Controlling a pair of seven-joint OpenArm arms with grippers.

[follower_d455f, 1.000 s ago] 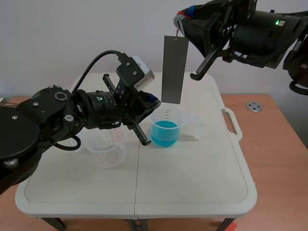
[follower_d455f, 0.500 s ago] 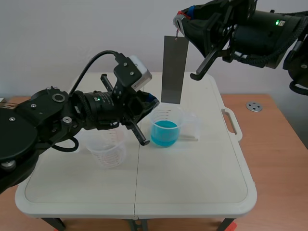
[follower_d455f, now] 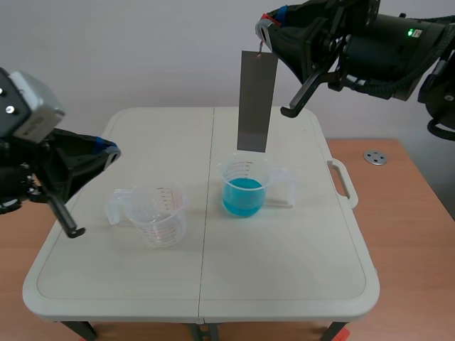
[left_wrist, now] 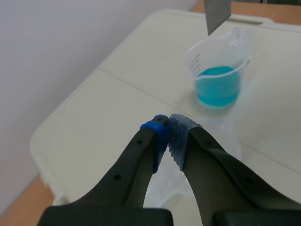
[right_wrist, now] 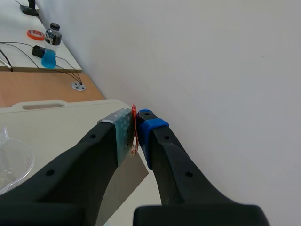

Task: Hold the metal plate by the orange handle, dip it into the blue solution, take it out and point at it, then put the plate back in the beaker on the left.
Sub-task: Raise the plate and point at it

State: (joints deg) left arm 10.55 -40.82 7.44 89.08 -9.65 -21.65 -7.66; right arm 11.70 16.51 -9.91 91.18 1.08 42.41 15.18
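Scene view: long, flat, dull-grey metal plate (follower_d455f: 257,101), thin orange handle (follower_d455f: 261,47) atop

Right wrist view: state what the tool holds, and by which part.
The right tool is shut on the orange handle atop the metal plate, which hangs below it. The left tool holds nothing.

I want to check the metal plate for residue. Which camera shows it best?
The scene view: the whole metal plate hangs in plain sight above the blue solution. The left wrist view catches only its lower corner; the right wrist view sees just a part under the right gripper.
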